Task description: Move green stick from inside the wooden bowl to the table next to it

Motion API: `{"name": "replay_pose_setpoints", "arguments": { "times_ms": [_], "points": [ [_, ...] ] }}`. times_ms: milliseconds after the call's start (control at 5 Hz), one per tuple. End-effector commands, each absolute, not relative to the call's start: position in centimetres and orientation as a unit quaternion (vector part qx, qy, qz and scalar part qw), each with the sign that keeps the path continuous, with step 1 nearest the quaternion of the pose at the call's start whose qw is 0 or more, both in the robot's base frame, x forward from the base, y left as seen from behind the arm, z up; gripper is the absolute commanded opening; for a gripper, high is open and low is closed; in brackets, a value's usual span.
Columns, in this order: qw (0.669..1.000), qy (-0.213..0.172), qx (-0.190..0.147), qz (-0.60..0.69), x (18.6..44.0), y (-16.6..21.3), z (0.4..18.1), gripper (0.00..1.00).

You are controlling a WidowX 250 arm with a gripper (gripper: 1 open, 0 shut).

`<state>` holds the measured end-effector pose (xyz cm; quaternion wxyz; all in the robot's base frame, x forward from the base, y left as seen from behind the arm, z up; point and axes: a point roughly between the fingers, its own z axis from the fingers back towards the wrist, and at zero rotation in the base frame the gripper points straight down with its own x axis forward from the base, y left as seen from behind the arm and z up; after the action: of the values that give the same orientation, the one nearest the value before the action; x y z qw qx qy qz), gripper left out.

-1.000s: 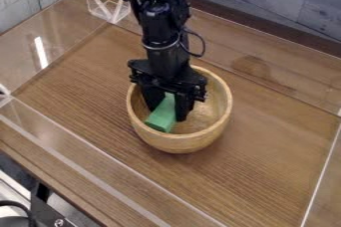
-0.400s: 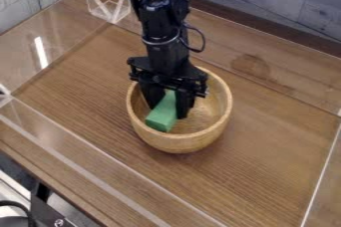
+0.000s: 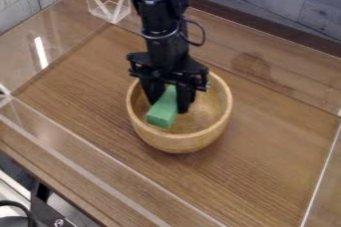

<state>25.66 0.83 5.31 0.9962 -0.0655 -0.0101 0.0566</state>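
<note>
The green stick (image 3: 164, 111) stands tilted inside the wooden bowl (image 3: 200, 132), its lower end near the bowl's left inner wall. My gripper (image 3: 170, 98) points straight down into the bowl and is shut on the upper end of the green stick. The black fingers (image 3: 178, 96) cover the stick's top. The bowl rests on the brown wood-grain table (image 3: 94, 102), roughly at its middle.
Clear acrylic walls (image 3: 80, 176) run along the table's edges, close on the left and front. A clear acrylic stand (image 3: 110, 10) stands at the back left behind the arm. Bare tabletop lies to the left and right of the bowl.
The arm has risen slightly and the green stick has been lifted a little in the bowl. The gripper stays shut on it.
</note>
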Motion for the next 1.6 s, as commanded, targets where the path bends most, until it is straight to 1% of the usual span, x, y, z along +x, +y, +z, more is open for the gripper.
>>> {"name": "replay_pose_setpoints", "arguments": {
  "times_ms": [0, 400, 1400],
  "points": [
    [0.994, -0.052, -0.066, 0.064, 26.9, 1.2, 7.6, 0.00],
    [0.994, -0.053, -0.072, 0.069, 27.1, 0.7, 8.0, 0.00],
    [0.993, -0.047, -0.074, 0.077, 27.3, -0.1, 7.8, 0.00]
  ]
}}
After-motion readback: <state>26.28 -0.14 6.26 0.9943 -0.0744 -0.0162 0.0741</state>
